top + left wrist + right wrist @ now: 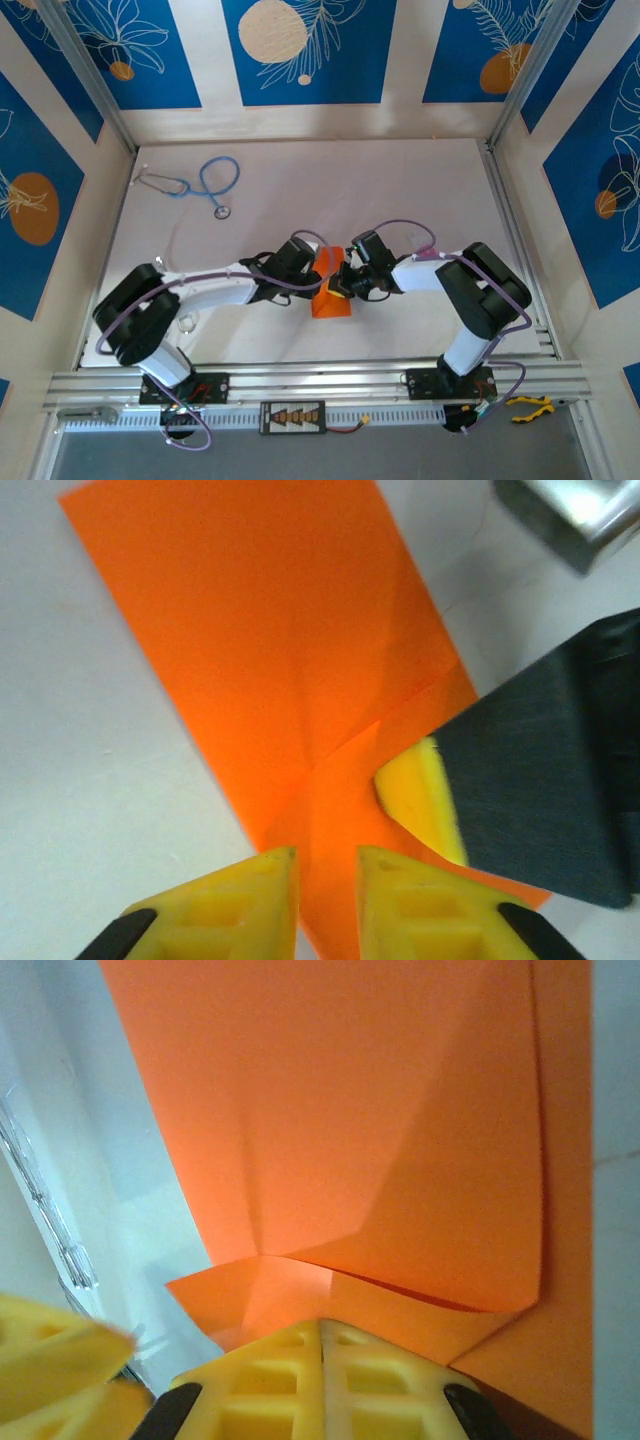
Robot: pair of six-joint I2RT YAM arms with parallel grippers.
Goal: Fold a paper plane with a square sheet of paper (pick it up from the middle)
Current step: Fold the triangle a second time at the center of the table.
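The square sheet of paper [331, 301] is bright orange, folded and creased, and lies on the white table between both arms. My left gripper [327, 865] hovers over its near part, its yellow fingertips a narrow gap apart with orange paper [280, 630] showing through the gap. My right gripper [322, 1325] is shut, jaws pressed together, its tips at a folded flap of the paper [350, 1110]. In the left wrist view the right gripper's fingertip [420, 790] rests on top of the sheet. From above, left gripper [316, 268] and right gripper [341, 284] meet over the paper.
A blue stethoscope [205, 185] lies at the far left of the table [400, 190]. Aluminium rails [520, 250] run along the right side and the near edge. Purple cables loop over both arms.
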